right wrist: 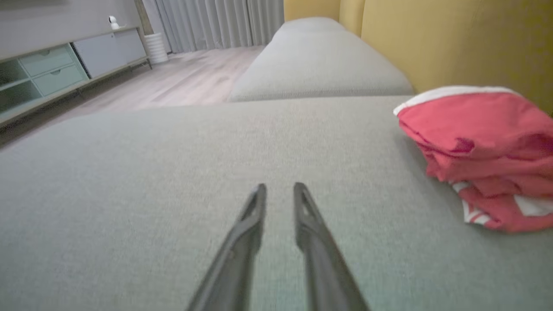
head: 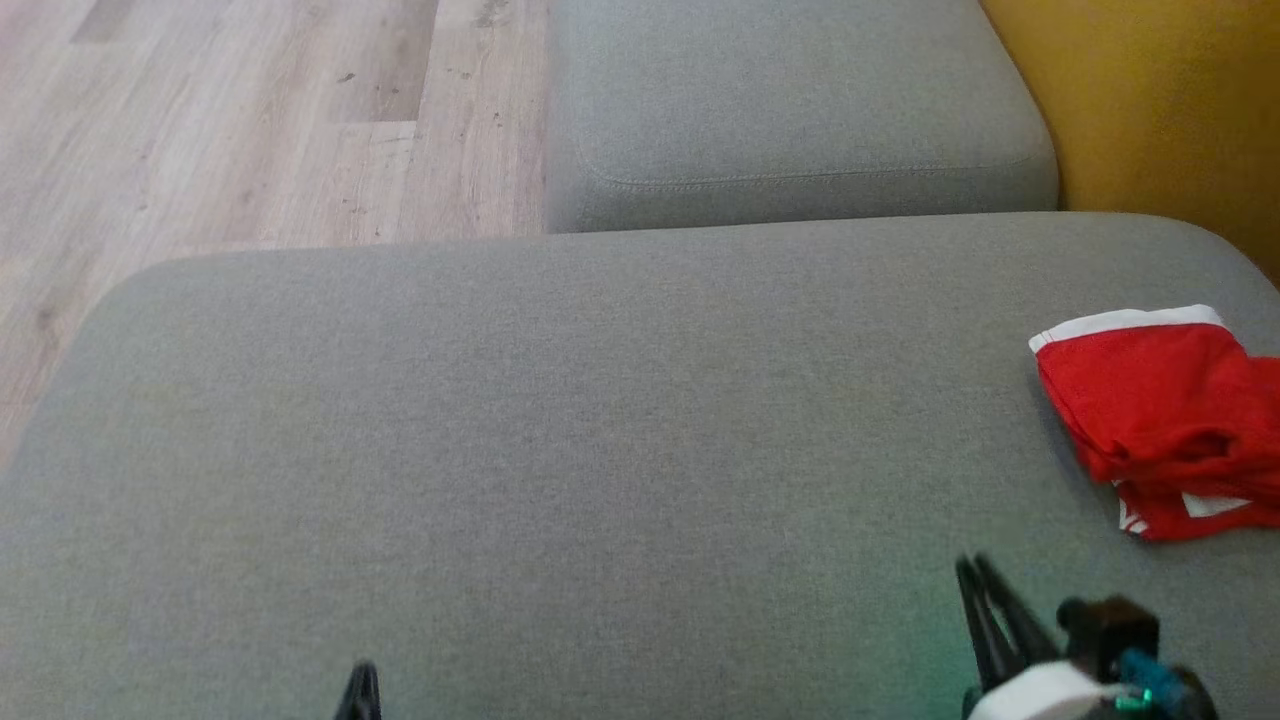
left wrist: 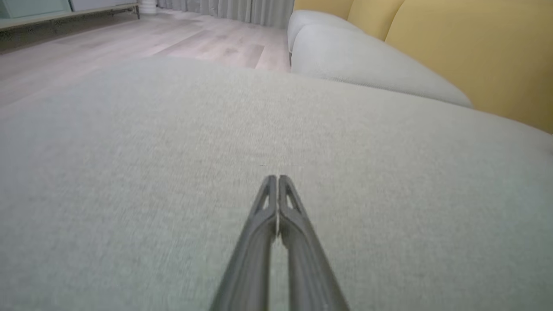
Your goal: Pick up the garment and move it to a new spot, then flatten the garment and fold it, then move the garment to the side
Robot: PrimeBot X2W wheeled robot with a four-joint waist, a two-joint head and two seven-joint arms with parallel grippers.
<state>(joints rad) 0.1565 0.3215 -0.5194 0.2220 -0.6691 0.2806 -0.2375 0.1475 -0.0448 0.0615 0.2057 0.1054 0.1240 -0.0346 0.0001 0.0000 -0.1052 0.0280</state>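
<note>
The red garment (head: 1165,420) lies at the sofa's (head: 600,420) right side. The left gripper (left wrist: 277,178) is closed, empty; the right gripper (right wrist: 279,188) stands slightly parted, empty, near the garment.

1. You'll find the garment (head: 1160,420), at the right end of the seat cushion (head: 560,450), cut off by the head view's right edge.
2. The left tool (head: 360,690), over the cushion's near side, is cropped to its fingertips by the bottom edge.
3. The right tool (head: 972,570), also over that near side, loses its body to the same edge.
4. You can't read the garment's crumpled white markings.
</note>
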